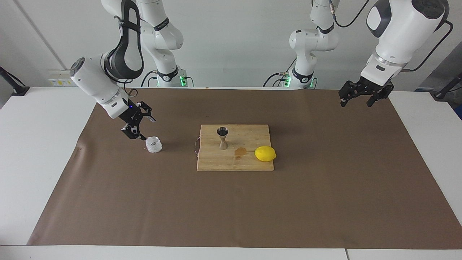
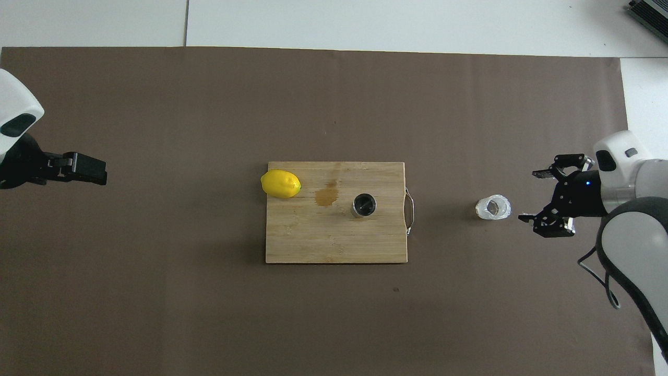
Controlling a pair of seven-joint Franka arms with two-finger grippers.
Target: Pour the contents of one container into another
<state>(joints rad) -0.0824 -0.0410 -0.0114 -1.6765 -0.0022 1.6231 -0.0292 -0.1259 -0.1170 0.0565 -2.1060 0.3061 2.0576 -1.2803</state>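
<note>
Clear faceted glass, a small squat cup [image 1: 153, 144] stands upright on brown paper [image 1: 231, 202] at the left-centre of the facing view, its round mouth turned up; in the overhead view it sits at right of centre [image 2: 493, 207]. It is free, with nothing gripping it.

Just up and left of the cup in the facing view hangs the right gripper [image 1: 138, 122], its jaws spread wide and empty, tilted down toward the cup but apart from it. In the overhead view this gripper [image 2: 537, 196] shows just right of the cup.

Toward the middle of both frames lies a wooden cutting board [image 1: 249, 164] with a metal handle on the edge that faces the cup. On it a metal jigger [image 1: 222, 138] stands upright, long axis vertical, its open cone facing up. A wet brownish stain [image 1: 240, 152] marks the board beside the jigger, and a yellow lemon [image 1: 265, 154] lies at the board's other edge, its long axis running across the frame.

Bare paper separates the cup from the board.

At the upper right of the facing view the left gripper [image 1: 363, 96] waits above the paper's corner, jaws released and empty.
</note>
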